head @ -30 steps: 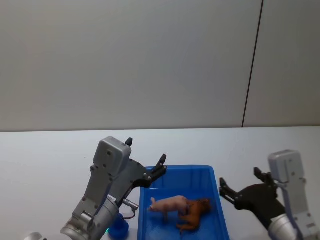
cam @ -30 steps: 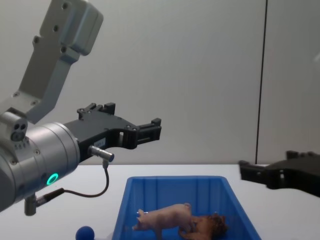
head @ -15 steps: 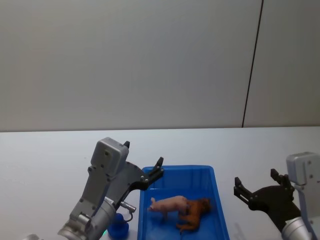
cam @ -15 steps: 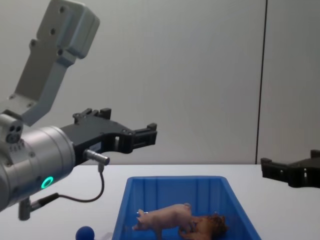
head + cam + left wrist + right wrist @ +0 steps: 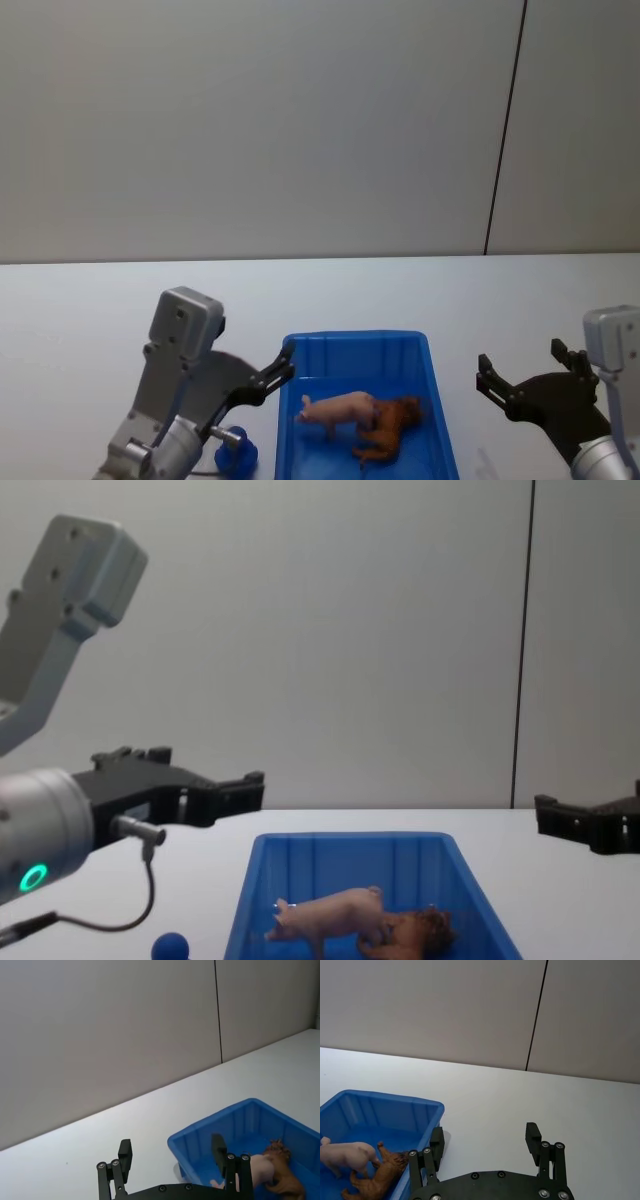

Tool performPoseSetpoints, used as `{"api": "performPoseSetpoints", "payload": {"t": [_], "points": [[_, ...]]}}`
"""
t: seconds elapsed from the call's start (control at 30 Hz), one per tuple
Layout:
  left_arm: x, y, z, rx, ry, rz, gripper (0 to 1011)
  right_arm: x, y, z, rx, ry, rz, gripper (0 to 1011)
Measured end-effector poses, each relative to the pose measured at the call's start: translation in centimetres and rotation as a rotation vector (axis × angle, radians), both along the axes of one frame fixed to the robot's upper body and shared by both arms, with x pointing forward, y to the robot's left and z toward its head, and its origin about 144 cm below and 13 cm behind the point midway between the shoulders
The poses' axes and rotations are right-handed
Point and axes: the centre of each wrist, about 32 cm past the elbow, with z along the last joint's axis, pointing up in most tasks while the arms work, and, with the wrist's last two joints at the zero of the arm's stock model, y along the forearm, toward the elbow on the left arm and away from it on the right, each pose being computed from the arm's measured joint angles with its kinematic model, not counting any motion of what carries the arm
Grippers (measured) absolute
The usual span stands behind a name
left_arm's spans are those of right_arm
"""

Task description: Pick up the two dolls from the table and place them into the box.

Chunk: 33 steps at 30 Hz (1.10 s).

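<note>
Fingers spread wide with nothing between them, the left gripper hovers at the left rim of the box, above the table. The right gripper is likewise agape and empty, off to the box's right and apart from it. Both dolls are inside the box: the pink pig and the reddish-brown lion, touching at the pig's rear. A small blue ball sits on the table just left of the box
</note>
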Motion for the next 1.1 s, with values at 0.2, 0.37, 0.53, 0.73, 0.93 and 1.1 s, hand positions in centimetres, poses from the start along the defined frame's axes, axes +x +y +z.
{"api": "performPoseSetpoints", "payload": {"t": [0.2,0.37,0.53,0.73,0.93,1.1], "points": [[-0.6,0.8,-0.2,-0.008,0.062,0.020,1001,-0.1,-0.1,0.0,0.000,0.000,-0.004,1001],[-0.9,1.4,-0.4,-0.015,0.114,0.029,1001,-0.1,-0.1,0.0,0.001,0.000,-0.005,1001],[-1.1,1.9,-0.7,-0.020,0.155,0.031,1001,-0.1,-0.1,0.0,0.001,-0.001,-0.006,1001],[-1.2,2.4,-1.4,-0.024,0.203,0.029,1001,-0.1,-0.1,0.0,0.001,-0.001,-0.007,1001],[-1.0,2.8,-2.2,-0.020,0.248,0.026,1001,-0.1,-0.1,0.0,0.001,-0.001,-0.008,1001],[-0.7,3.1,-2.9,-0.017,0.282,0.024,1001,-0.1,-0.1,0.0,0.001,-0.001,-0.008,1001]]}}
